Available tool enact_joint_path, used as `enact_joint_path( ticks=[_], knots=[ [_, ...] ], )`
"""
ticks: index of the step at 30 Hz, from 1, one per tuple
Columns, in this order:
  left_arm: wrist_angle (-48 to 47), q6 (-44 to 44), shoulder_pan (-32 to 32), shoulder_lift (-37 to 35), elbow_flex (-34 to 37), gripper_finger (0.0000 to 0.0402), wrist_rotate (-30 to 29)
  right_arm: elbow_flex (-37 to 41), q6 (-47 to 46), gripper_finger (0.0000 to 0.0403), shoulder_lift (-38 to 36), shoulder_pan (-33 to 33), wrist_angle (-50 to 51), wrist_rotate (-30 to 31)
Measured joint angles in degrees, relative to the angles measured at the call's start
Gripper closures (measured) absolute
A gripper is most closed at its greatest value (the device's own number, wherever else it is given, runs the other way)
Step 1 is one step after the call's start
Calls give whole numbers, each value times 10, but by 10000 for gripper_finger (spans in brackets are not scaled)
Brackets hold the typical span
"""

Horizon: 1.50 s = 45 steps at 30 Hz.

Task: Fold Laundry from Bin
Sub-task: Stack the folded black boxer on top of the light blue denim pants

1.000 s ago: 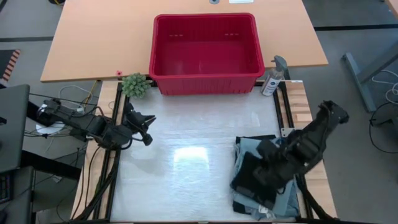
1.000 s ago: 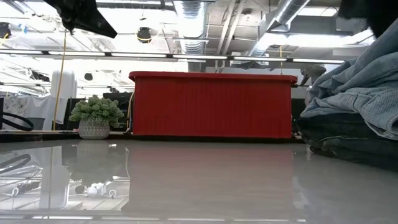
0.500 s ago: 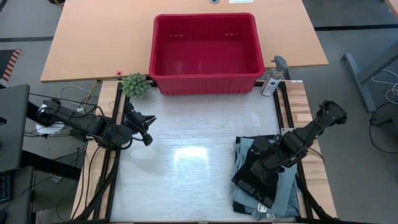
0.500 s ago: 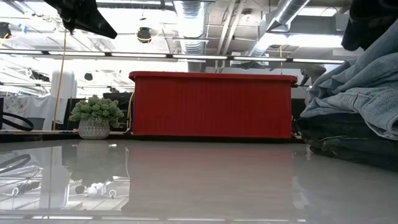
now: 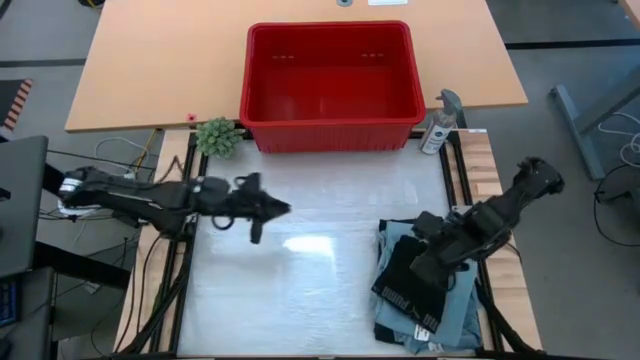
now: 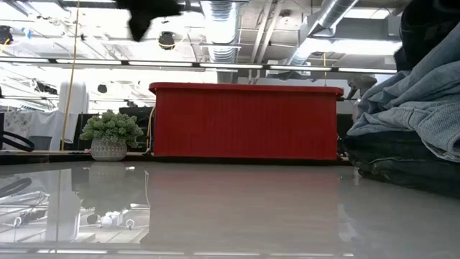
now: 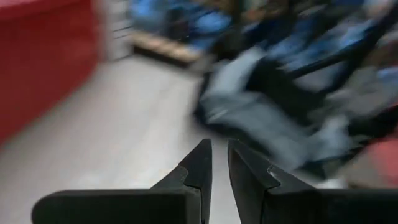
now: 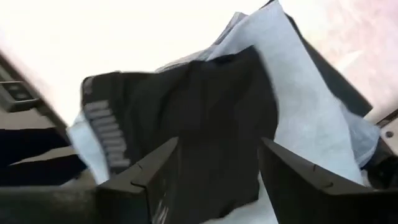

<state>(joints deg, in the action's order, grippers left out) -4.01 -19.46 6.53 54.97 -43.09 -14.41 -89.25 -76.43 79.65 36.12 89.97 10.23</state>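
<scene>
High view, taking the white table [image 5: 320,270] as a clock face with the far edge at twelve: the red bin [image 5: 331,85] stands at twelve, just beyond the white surface on the tan table [image 5: 150,70], and nothing shows inside it. The laundry [image 5: 425,285] lies stacked at about four o'clock: light blue pieces underneath, with a small black item [image 5: 405,280] on top that carries white lettering along its band.

The right gripper [image 5: 432,262] sits over that pile at four o'clock. In the right wrist view its two fingers [image 8: 298,180] stand well apart above the black item [image 8: 199,118], holding nothing.

The left gripper [image 5: 278,209] reaches from nine o'clock toward the centre of the table, above bare surface. In the left wrist view its fingertips [image 7: 202,165] are nearly together with only a thin gap between them, and nothing is held.

A small potted plant [image 5: 218,136] stands at about eleven o'clock beside the bin's corner, and a spray bottle [image 5: 439,126] at about one o'clock.

Low view shows the bin [image 6: 244,121] at the far edge and the laundry [image 6: 410,122] heaped at three o'clock.
</scene>
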Motion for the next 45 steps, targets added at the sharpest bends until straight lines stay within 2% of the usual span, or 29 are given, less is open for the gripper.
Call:
enact_joint_path(
  ticks=[3,8,11,17,20,25,29,33,38,41,45],
  knots=[
    [146,-16,-50,68,0,361,138,-2,-38,163,-23,23,0,1],
    [351,-74,-111,218,-27,360,293,-1,-140,176,-41,78,0,-45],
    [388,-101,-118,321,-93,360,382,13,-197,188,-33,119,1,-48],
    [383,-105,-85,480,-279,360,553,48,-274,197,1,191,-1,-54],
    [344,-79,-69,521,-358,360,569,81,-310,196,7,209,1,-51],
    [273,-4,-49,565,-457,360,544,141,-349,196,10,216,-5,-42],
    [249,8,-42,597,-500,360,545,179,-343,196,10,215,-30,-34],
    [249,10,-36,627,-527,360,549,210,-342,195,10,215,-51,2],
    [247,4,-27,662,-550,360,559,240,-332,198,10,203,-84,0],
    [248,15,-22,670,-558,360,561,243,-319,227,10,191,-89,-10],
    [247,40,-21,670,-558,360,555,240,-311,322,9,178,-87,-17]
  ],
)
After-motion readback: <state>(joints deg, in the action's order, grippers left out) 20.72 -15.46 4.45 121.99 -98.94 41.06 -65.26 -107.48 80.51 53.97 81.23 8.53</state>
